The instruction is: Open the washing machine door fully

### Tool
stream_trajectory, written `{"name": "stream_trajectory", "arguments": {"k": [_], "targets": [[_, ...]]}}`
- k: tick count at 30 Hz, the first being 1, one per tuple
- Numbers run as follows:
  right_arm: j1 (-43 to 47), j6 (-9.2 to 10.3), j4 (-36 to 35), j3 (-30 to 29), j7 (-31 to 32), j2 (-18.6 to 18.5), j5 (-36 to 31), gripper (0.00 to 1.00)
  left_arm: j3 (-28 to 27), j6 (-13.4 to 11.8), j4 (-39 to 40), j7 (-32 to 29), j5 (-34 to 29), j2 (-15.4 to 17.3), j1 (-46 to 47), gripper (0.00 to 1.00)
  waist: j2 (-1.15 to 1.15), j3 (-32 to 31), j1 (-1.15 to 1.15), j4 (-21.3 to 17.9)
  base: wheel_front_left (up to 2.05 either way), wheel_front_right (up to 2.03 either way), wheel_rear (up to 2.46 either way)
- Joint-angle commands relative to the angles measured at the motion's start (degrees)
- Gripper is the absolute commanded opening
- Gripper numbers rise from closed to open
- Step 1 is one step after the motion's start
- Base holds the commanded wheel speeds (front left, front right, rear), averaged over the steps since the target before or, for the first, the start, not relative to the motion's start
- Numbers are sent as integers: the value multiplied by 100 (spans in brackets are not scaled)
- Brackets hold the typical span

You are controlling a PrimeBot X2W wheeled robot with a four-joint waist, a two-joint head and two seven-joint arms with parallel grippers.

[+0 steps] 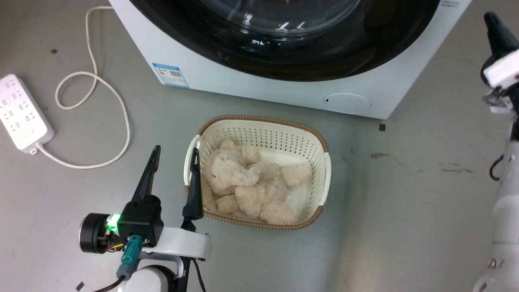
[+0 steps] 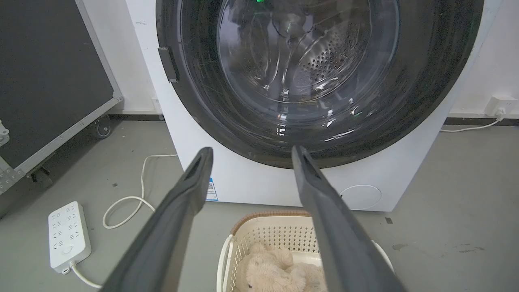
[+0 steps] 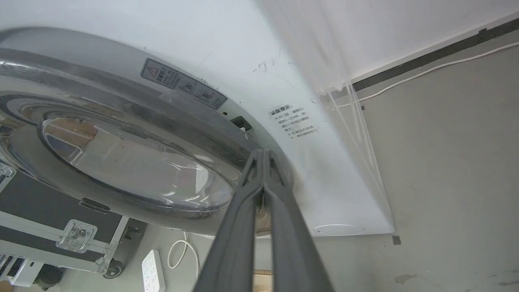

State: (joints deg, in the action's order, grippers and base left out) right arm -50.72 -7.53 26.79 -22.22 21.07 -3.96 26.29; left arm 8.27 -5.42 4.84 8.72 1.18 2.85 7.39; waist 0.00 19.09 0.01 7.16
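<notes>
The white washing machine (image 1: pixel 227 81) (image 2: pixel 259 186) (image 3: pixel 324 170) stands ahead of me. Its round black washing machine door (image 1: pixel 292 61) (image 2: pixel 202 101) (image 3: pixel 134 162) is slightly ajar, and the right wrist view shows its silver inner ring and glass bowl from the side. My right gripper (image 3: pixel 263 153) (image 1: pixel 491 17) is shut with nothing held. Its tips are at the door's right rim, beside the latch slot (image 3: pixel 240 122); I cannot tell if they touch. My left gripper (image 1: pixel 175 156) (image 2: pixel 251 151) hangs open and empty over the floor, beside the basket's left edge.
A cream perforated basket (image 1: pixel 259 125) (image 2: pixel 263 233) holding a plush bear (image 1: pixel 247 182) sits on the floor before the machine. A white power strip (image 1: pixel 22 113) (image 2: pixel 67 237) and its looped cable (image 1: pixel 93 81) lie to the left. A black wheeled case (image 2: pixel 48 81) (image 3: pixel 61 227) stands further left.
</notes>
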Motion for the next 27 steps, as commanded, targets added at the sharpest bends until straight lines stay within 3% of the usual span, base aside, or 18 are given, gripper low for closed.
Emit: {"name": "stream_trajectory", "arguments": {"k": [1,27], "targets": [[-263,1,118,-75,82,-11,96,0,25,-35,48,60,-2,3,112,100,0,56,-1,36,0,0,0],[-2809,3,1887,-1457,1686,-204,345,0,395,-267,269,371,28,4,467,100,0,822,-1,478,0,0,0]]}}
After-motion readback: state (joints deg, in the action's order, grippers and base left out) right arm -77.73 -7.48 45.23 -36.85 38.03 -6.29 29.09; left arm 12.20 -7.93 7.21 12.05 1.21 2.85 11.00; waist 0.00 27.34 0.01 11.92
